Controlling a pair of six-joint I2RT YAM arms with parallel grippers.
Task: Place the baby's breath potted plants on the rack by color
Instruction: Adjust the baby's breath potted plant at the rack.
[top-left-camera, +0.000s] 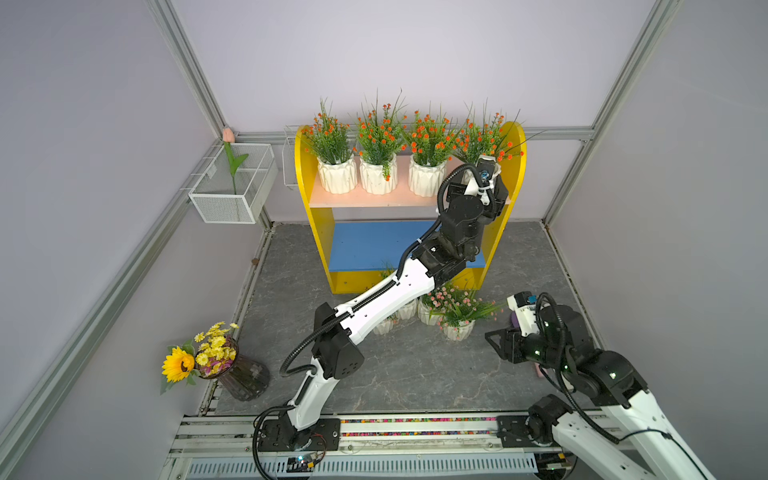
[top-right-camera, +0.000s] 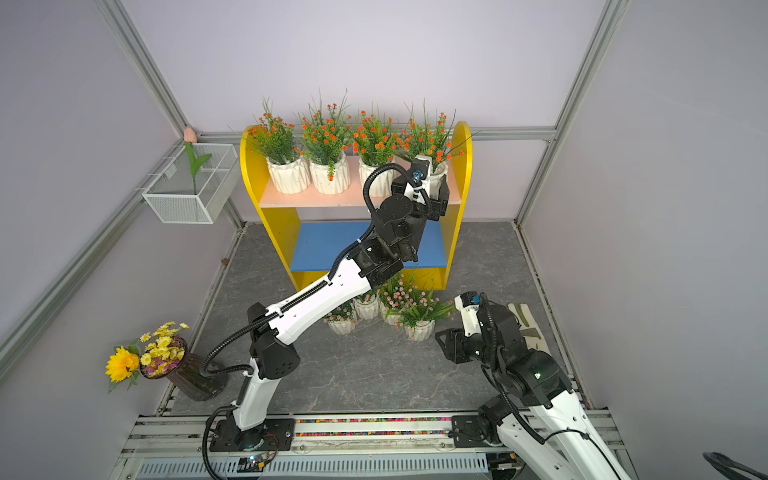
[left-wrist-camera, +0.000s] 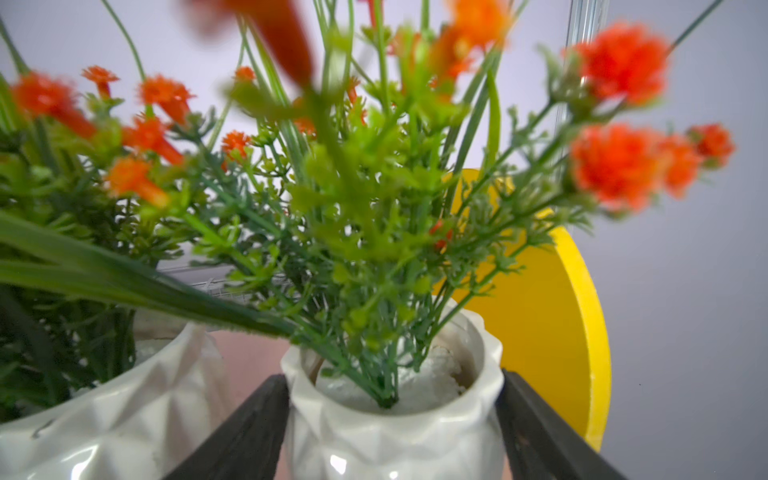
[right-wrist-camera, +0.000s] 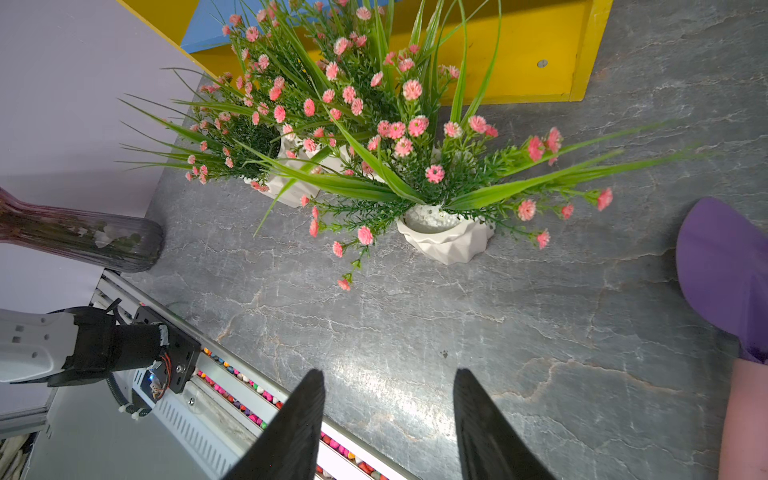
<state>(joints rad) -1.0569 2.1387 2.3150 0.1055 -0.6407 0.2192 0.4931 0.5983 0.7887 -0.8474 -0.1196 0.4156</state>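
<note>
While the rack (top-left-camera: 515, 166) fills the upper centre in both top views, its pale pink upper board (top-left-camera: 374, 199) bears the four orange-bloomed pots (top-left-camera: 378, 176) and its blue lower board (top-left-camera: 365, 245) is bare. Four pink-bloomed pots (top-right-camera: 390, 307) cluster on the floor (top-left-camera: 415, 374) just before the rack's foot, right of centre. Left gripper (left-wrist-camera: 395, 380): clamped on the end orange pot (left-wrist-camera: 395, 428), upright beside the yellow side panel (left-wrist-camera: 540, 311). Right gripper (right-wrist-camera: 388, 372): jaws apart, empty, the nearer tool; nearest pink pot (right-wrist-camera: 444, 241) lies ahead, toward mid-frame.
</note>
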